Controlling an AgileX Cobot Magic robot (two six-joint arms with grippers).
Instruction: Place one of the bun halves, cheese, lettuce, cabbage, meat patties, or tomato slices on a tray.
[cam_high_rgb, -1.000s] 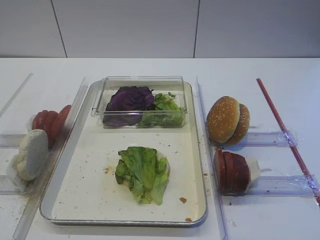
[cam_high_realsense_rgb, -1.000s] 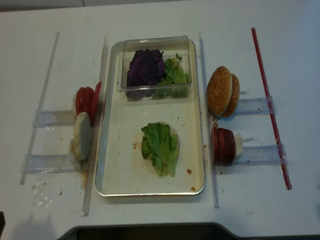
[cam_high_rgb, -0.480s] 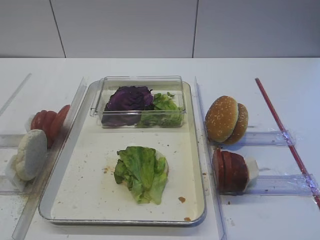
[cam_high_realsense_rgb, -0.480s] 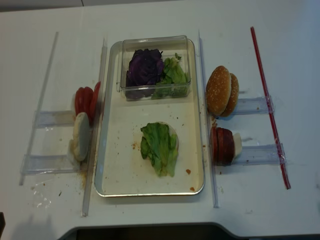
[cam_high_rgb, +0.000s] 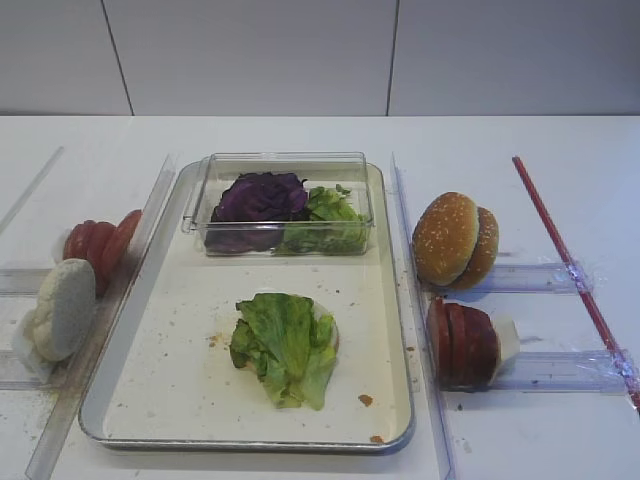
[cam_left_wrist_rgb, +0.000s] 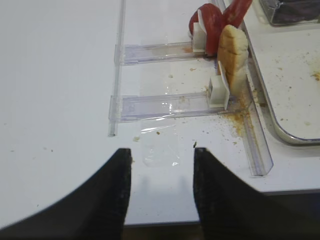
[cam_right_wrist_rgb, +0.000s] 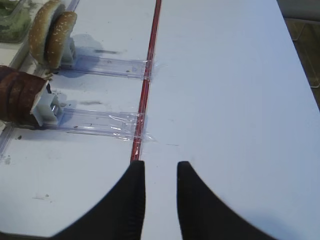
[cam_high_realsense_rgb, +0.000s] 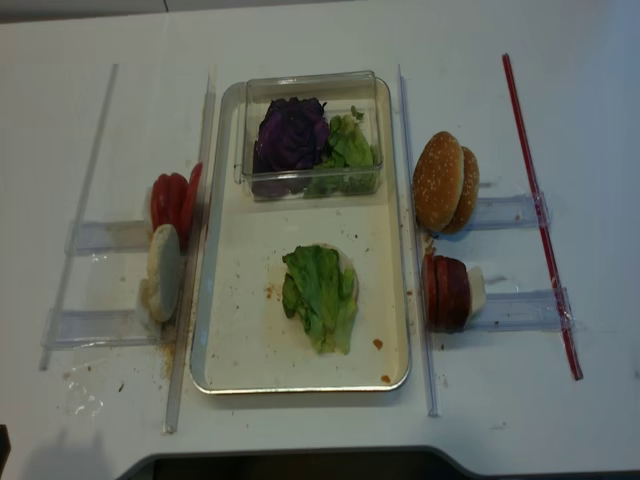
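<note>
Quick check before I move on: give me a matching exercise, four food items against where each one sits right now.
Items:
1. lettuce leaf
2. purple cabbage
3. tomato slices
4. meat patties

Places:
A. in the clear container at the tray's far end
B. in a clear rack left of the tray
C. lying on the tray floor, over a pale bun half
D. in a clear rack right of the tray, nearer than the sesame bun

Pairs: 1-C, 2-A, 3-B, 4-D

Tray (cam_high_rgb: 150, 300) at the middle of the table (cam_high_rgb: 560, 140), food racked on both sides.
On the tray, lettuce (cam_high_rgb: 285, 345) lies near, a container (cam_high_rgb: 285, 205) far; tomato slices (cam_high_rgb: 100, 240) and bun half (cam_high_rgb: 62, 310) left; buns (cam_high_rgb: 455, 240) and meat patties (cam_high_rgb: 462, 343) right.
</note>
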